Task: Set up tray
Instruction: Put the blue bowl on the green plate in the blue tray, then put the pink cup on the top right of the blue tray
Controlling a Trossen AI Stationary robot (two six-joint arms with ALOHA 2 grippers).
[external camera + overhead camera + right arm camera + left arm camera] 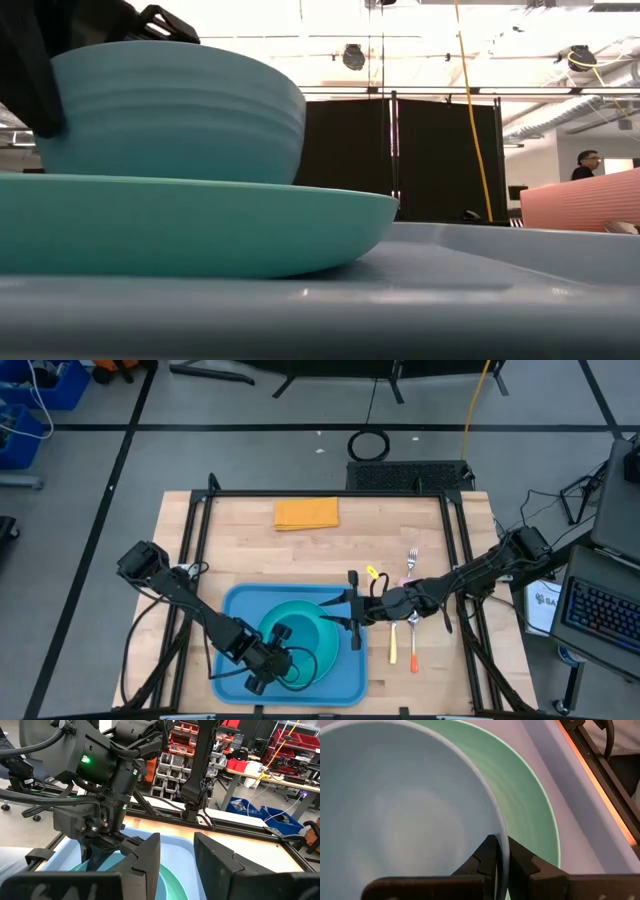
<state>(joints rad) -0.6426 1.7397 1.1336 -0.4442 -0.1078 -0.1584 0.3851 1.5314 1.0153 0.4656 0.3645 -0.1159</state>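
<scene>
1. The left gripper (501,865) pinches the rim of the bowl (395,815), seated on the plate (530,805) inside the tray (345,675), lower centre of the high view.
2. Release straight, lift clear without tipping it.
3. The right gripper (352,622) hangs half-open, empty, at the tray's right edge.

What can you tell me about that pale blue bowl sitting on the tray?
The bowl is pale blue, round and deep, with a smooth, plain inside, faint horizontal ridges around its outer wall and a glossy look, like glazed ceramic or plastic. It stands upright and empty on the turquoise plate, which lies in the blue tray. The left gripper pinches its thin rim, one of the fingers inside the bowl and one outside.
</scene>
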